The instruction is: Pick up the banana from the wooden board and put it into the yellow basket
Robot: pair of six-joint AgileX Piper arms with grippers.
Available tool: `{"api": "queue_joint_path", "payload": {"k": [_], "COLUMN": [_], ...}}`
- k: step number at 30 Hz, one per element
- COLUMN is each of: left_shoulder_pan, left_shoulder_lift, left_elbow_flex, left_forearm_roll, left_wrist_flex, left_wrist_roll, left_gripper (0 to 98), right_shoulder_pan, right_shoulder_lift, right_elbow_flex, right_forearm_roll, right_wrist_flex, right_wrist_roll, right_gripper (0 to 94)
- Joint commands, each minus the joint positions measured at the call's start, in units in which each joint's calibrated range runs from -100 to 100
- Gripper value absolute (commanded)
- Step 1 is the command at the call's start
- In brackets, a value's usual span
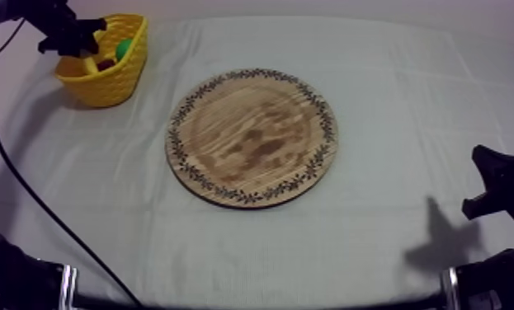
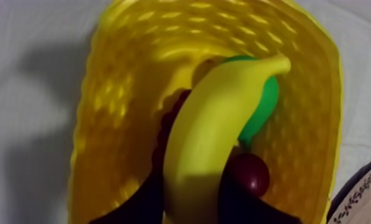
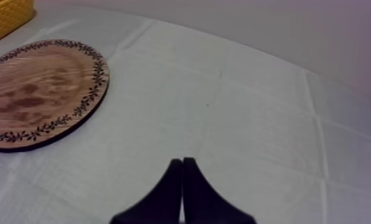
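One latticed yellow basket (image 2: 122, 89); one smooth curved banana (image 2: 214, 137), clamped in left gripper (image 2: 190, 193); one round wooden board (image 1: 252, 136); right gripper (image 3: 182, 170) fingers together.

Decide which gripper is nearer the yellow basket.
Left. The left gripper hangs over the yellow basket, shut on the banana. The right gripper sits shut far across the table, beyond the wooden board.

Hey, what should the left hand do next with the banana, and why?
Probably open the left hand and let go: the banana it grips is already down inside the yellow basket, next to a green fruit and a small red fruit.
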Motion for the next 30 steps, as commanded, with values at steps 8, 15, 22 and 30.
{"api": "queue_joint_path", "payload": {"k": [8, 15, 22, 30], "left_shoulder_pan": [0.18, 0.82, 1.06, 1.38], "left_shoulder_lift": [0.07, -1.82, -9.13, -23.86], "left_elbow_flex": [-0.54, -0.13, 8.64, 26.70], "left_forearm_roll": [0.14, 0.06, 0.19, 0.04], "left_wrist_flex": [-2.58, -5.57, -11.14, -19.09], "left_wrist_roll": [-0.48, -1.51, -1.01, -1.77], "left_gripper": [61.3, 68.4, 49.1, 23.0], "right_shoulder_pan": [0.00, 0.00, 0.00, 0.00], "right_shoulder_lift": [0.00, 0.00, 0.00, 0.00], "right_elbow_flex": [-0.05, -0.05, -0.05, -0.05], "right_forearm_roll": [-0.01, -0.01, -0.01, -0.01], "right_wrist_flex": [0.03, 0.03, 0.03, 0.03], "right_wrist_roll": [0.01, 0.01, 0.01, 0.01], "right_gripper": [0.3, 0.3, 0.3, 0.3]}}
